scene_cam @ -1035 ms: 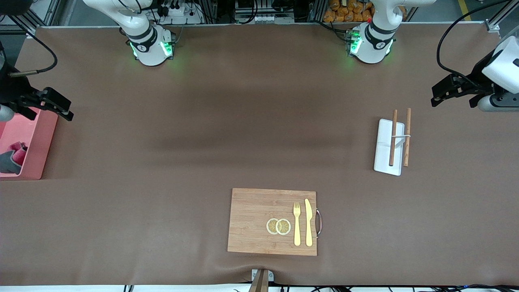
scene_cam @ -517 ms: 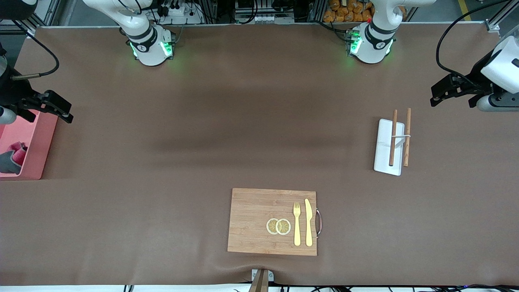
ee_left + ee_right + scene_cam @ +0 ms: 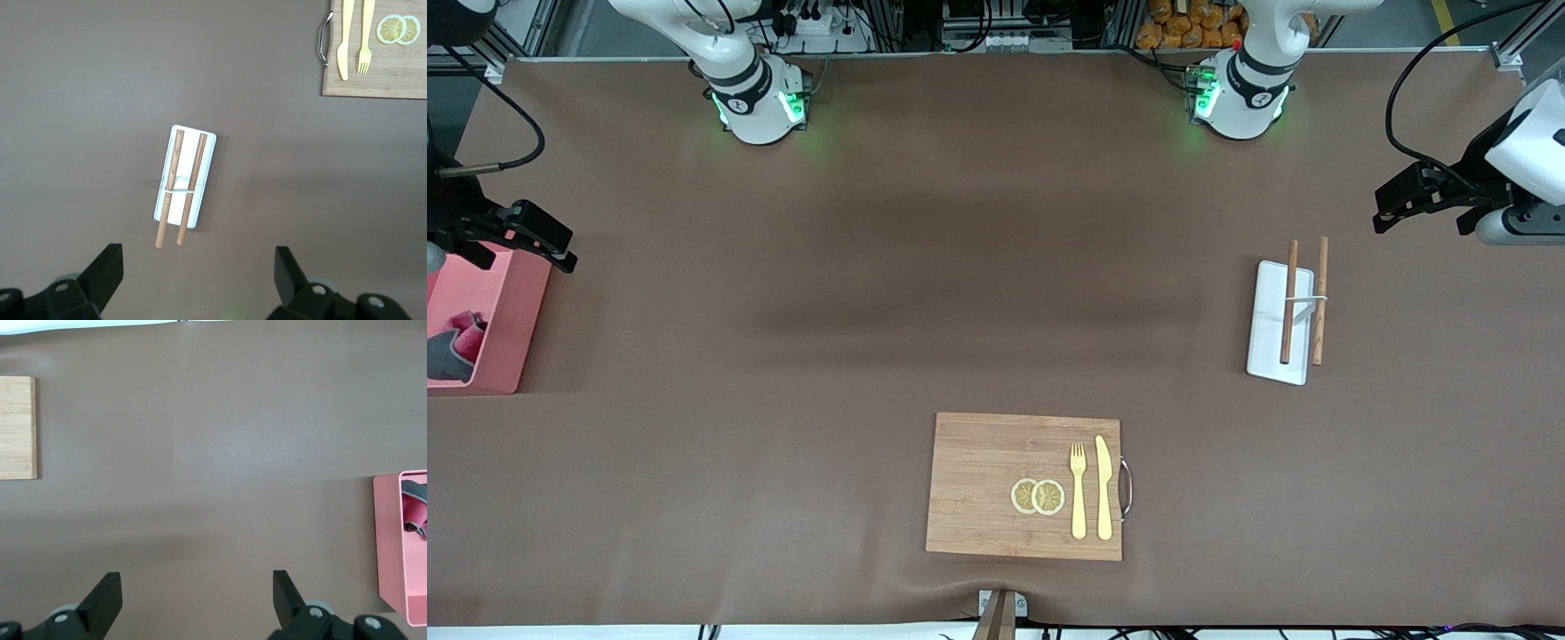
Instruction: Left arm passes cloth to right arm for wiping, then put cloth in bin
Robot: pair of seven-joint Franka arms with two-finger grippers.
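A: Where is the cloth [image 3: 454, 342]?

B: It lies in the bin [image 3: 503, 338], at the right arm's end of the bench [image 3: 827, 293], with grey and crimson faces both showing. The right wrist view shows it too, bunched against a bin wall.

A: And the right gripper [image 3: 516, 242]?

B: It hangs over the bin's upper corner, fingers [image 3: 103, 597] spread wide with nothing between them.

A: The left gripper [image 3: 1423, 200]?

B: It waits in the air at the left arm's end of the bench, also spread and empty. The white tray [image 3: 1276, 342] with two chopsticks [image 3: 1303, 302] across it sits nearer the front camera than it.

A: Anything else?

B: A board [image 3: 996, 484] at the bench's near edge carries two lemon slices [image 3: 1038, 496], a fork [image 3: 1078, 489] and a knife [image 3: 1104, 487].
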